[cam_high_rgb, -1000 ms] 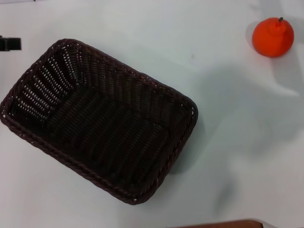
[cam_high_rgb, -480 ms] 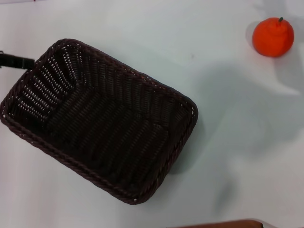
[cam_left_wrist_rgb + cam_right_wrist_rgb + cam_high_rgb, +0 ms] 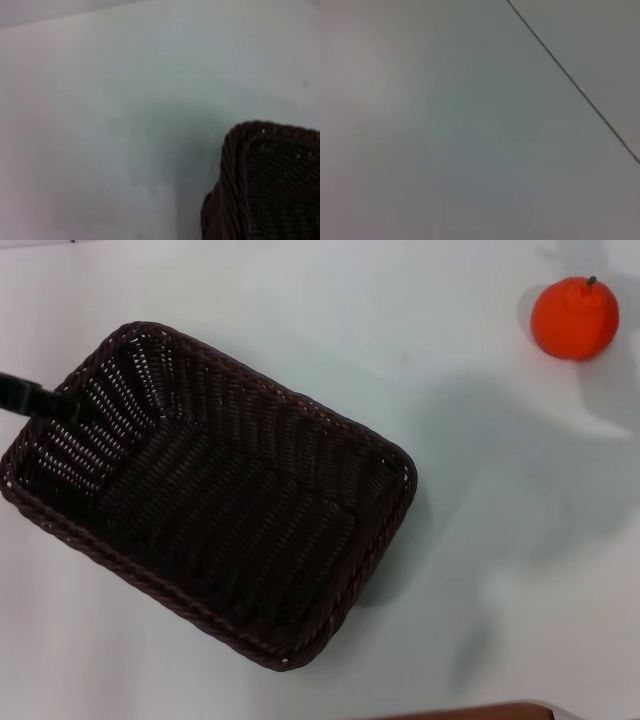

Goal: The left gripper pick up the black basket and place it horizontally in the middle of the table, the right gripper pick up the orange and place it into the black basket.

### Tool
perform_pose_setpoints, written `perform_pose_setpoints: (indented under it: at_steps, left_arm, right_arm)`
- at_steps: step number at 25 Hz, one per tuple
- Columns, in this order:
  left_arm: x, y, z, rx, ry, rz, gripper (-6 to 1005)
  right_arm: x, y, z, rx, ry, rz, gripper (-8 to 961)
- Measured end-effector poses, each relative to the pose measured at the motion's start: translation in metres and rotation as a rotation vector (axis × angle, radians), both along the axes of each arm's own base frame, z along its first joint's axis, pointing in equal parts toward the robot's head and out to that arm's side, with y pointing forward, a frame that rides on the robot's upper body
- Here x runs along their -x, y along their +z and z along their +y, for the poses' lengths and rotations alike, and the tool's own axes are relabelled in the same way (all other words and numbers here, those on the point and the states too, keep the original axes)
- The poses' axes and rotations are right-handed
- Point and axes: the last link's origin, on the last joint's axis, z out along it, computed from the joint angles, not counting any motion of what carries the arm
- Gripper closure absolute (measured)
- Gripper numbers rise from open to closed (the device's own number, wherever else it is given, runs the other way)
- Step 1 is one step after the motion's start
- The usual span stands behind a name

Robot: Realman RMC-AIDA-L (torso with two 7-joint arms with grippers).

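The black basket [image 3: 210,490] lies on the white table [image 3: 300,310], set at a slant, left of the middle in the head view. The left gripper [image 3: 40,400] shows only as a dark flat finger piece coming in from the left edge, its tip at the basket's upper left rim. A corner of the basket [image 3: 265,185] shows in the left wrist view. The orange [image 3: 574,318] sits at the far right of the table, apart from the basket. The right gripper is out of view.
A brown edge [image 3: 470,712] shows at the bottom of the head view. The right wrist view shows only plain surface with a thin dark line [image 3: 570,80] across it.
The left gripper's finger piece has moved right and down from the left edge, from clear of the basket to its upper left rim. The basket and the orange have not moved.
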Motion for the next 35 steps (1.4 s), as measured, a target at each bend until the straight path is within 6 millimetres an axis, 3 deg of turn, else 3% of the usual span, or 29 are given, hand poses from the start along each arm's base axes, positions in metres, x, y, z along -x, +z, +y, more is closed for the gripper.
perform_pose_setpoints:
  at_steps: [9, 12, 20, 28, 35]
  left_arm:
    - [-0.001, -0.019, 0.001, 0.044, 0.007, 0.098, 278]
    - [-0.002, -0.018, 0.001, 0.037, 0.008, 0.094, 432]
    - [-0.002, -0.016, 0.000, 0.033, 0.021, 0.067, 617]
    - [-0.005, 0.007, -0.007, -0.034, 0.090, -0.140, 844]
    - [-0.001, 0.024, -0.016, -0.140, 0.209, -0.353, 841]
  right_arm:
    - [-0.004, -0.001, 0.000, 0.007, -0.024, 0.011, 53]
    - [-0.005, -0.001, 0.000, 0.012, -0.030, 0.012, 53]
    - [-0.006, -0.001, 0.000, 0.015, -0.034, 0.012, 53]
    - [-0.006, -0.002, 0.001, 0.020, -0.039, 0.014, 53]
    - [-0.006, -0.003, 0.001, 0.024, -0.041, 0.017, 53]
